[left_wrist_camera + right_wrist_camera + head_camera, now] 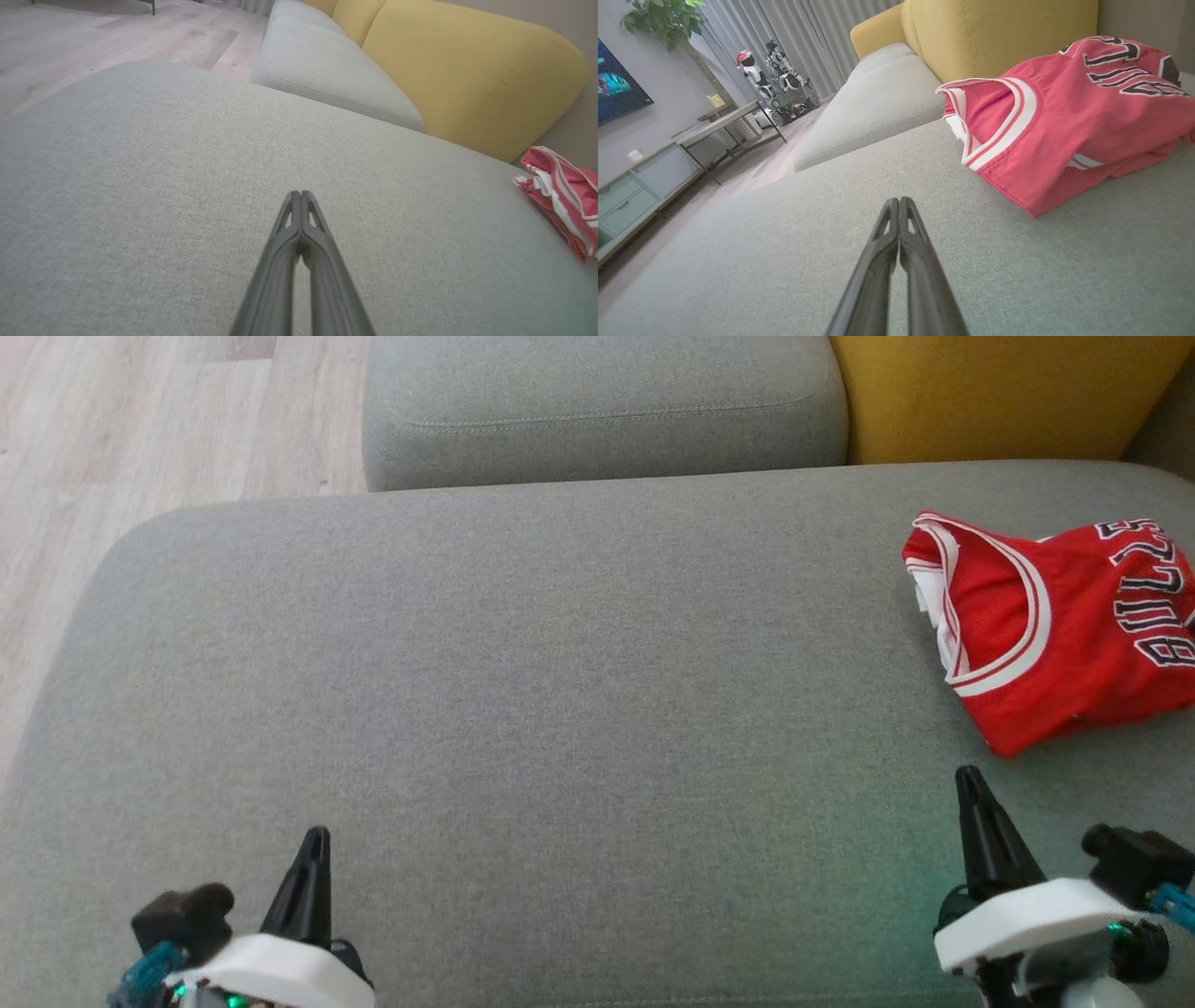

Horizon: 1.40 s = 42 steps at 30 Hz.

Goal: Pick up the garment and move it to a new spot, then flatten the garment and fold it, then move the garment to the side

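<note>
While both arms sit low at the near edge of the grey sofa seat (523, 691), neither carries anything. Fingers of the left claw (316, 838) are pressed together, empty, aimed across bare cushion. Same for the right claw (968, 775): tips together, empty, just short of the cloth's near corner.

The red jersey (1055, 625) lies in loose layers at the far right of the seat, near the yellow backrest (990, 392). Its neck opening faces the middle, and its right part runs out of the head view.

Risks, as I judge them:
- Pinching only the top layer at the collar would let the rest peel open and trail.
- Pressing too deep would nip the soft cushion cover along with the mesh.
- I cannot see the far edge, so a grab there goes blind.
</note>
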Tool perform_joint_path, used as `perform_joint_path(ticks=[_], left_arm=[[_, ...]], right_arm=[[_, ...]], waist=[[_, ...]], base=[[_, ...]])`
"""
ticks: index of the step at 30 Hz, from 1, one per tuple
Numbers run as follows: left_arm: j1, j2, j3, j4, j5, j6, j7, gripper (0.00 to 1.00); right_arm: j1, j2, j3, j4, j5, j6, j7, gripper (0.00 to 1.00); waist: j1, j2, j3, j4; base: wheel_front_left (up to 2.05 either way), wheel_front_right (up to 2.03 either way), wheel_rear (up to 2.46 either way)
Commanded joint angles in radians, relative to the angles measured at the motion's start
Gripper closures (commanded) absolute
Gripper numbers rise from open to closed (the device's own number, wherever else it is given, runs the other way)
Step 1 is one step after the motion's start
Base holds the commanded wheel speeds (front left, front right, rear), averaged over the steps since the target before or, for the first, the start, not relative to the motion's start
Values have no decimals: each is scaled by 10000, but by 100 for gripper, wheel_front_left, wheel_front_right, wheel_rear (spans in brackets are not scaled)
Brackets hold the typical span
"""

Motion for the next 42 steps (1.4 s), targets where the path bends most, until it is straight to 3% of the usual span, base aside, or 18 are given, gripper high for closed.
perform_joint_path(ticks=[1, 42], left_arm=[[-517, 33, 278, -248, -277, -66, 66, 100], [-1206, -472, 1446, 152, -4659, -890, 1104, 100]], right_arm=[[-513, -148, -13, -278, 336, -2, 5, 100], [-1109, -250, -252, 315, 5271, -4, 269, 100]], waist=[[0, -1, 2, -3], [0, -1, 89, -100]], base=[[0, 0, 0], [0, 0, 0]])
